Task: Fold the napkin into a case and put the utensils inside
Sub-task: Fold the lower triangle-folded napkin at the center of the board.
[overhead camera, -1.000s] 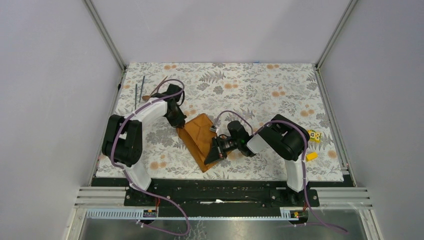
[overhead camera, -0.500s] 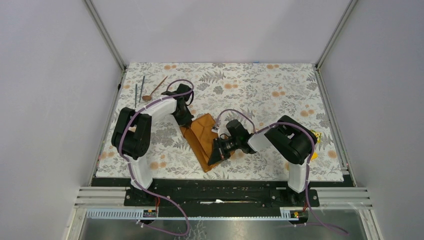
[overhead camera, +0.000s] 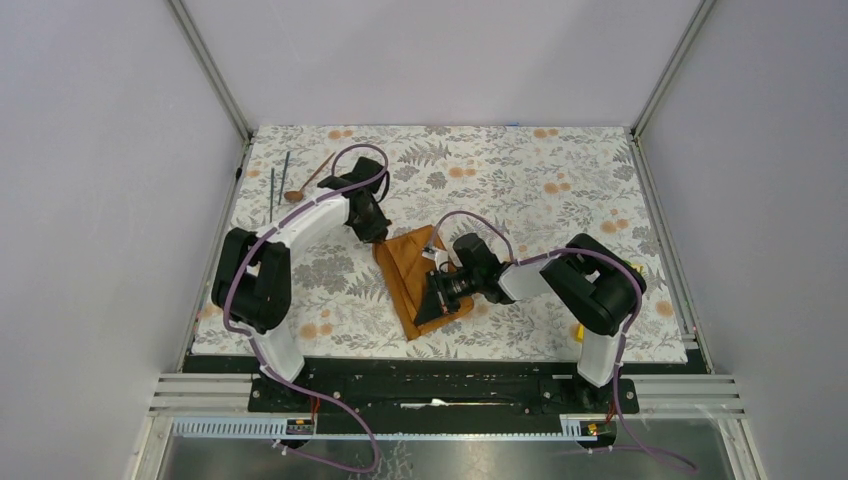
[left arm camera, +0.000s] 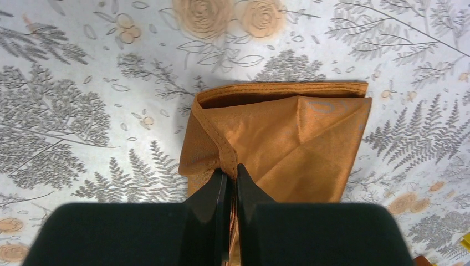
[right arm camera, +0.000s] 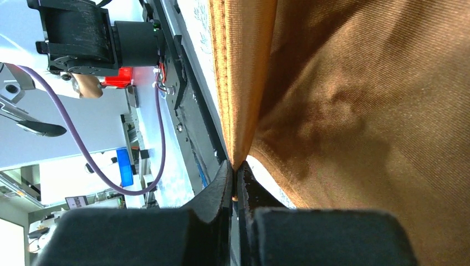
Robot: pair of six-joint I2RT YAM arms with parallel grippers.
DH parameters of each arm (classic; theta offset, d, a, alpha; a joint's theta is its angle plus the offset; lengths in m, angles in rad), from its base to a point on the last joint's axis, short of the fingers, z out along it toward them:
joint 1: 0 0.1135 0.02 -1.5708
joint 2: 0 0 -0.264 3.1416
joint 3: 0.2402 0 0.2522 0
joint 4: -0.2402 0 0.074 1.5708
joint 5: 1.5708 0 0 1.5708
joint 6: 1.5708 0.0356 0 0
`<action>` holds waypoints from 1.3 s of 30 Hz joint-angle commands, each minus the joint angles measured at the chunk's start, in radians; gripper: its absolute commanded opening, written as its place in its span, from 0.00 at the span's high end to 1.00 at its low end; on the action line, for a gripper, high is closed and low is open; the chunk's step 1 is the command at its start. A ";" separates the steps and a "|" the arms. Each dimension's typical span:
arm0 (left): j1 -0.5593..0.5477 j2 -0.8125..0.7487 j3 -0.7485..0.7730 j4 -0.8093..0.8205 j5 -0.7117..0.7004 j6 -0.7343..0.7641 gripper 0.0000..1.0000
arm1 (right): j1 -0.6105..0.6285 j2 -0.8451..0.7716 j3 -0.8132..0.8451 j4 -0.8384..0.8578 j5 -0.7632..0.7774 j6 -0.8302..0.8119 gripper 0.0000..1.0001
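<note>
**Top view**
- Napkin (overhead camera: 408, 272): folded to a slanted strip near the middle of the tablecloth (overhead camera: 540, 190). You will find it between the two arms, with one end pointing toward the front edge.
- Left gripper (overhead camera: 379, 238): at the strip's far left corner, touching the cloth. The jaws are too small here for you to read.
- Right gripper (overhead camera: 430, 303): reaching over the strip to its near left corner, wrist turned sideways.
- Spoon (overhead camera: 309, 179) and two rods (overhead camera: 279, 180): lying flat at the far left corner of the tablecloth. The rods lie side by side just left of the spoon, and all three are well apart from the napkin.

**Left wrist view**
- Napkin (left arm camera: 294, 144): stacked layers, with a hemmed edge across the top and a diagonal crease on the upper layer. One hemmed flap curves down from the top left corner to the fingertips.
- Left gripper (left arm camera: 231, 173): jaws closed on that hem, so you see the cloth pinched between the tips.
- Tablecloth (left arm camera: 83, 111): shows to the left, to the right and beyond the napkin.

**Right wrist view**
- Napkin (right arm camera: 354, 100): seen close up, filling the right half. Its hem runs down to the fingertips.
- Right gripper (right arm camera: 235, 170): jaws closed, clamping the hem's edge.
- Cable (right arm camera: 83, 152): purple, looping at the left beside a dark rail.
</note>
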 commanded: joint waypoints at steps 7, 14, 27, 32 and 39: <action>-0.066 0.108 0.144 0.089 -0.054 -0.018 0.96 | -0.026 -0.034 -0.078 0.051 -0.054 0.040 1.00; -0.085 0.197 0.184 0.115 -0.055 -0.015 0.97 | -0.051 -0.048 -0.093 -0.008 -0.018 -0.006 0.99; -0.107 0.270 0.206 0.173 -0.007 -0.002 0.97 | -0.064 -0.223 0.009 -0.421 0.217 -0.207 0.47; -0.113 0.261 0.202 0.172 0.014 0.022 0.97 | -0.070 -0.306 0.097 -0.631 0.375 -0.275 0.34; -0.117 0.240 0.188 0.172 0.039 0.037 0.96 | -0.135 -0.346 0.095 -0.407 0.526 -0.183 0.18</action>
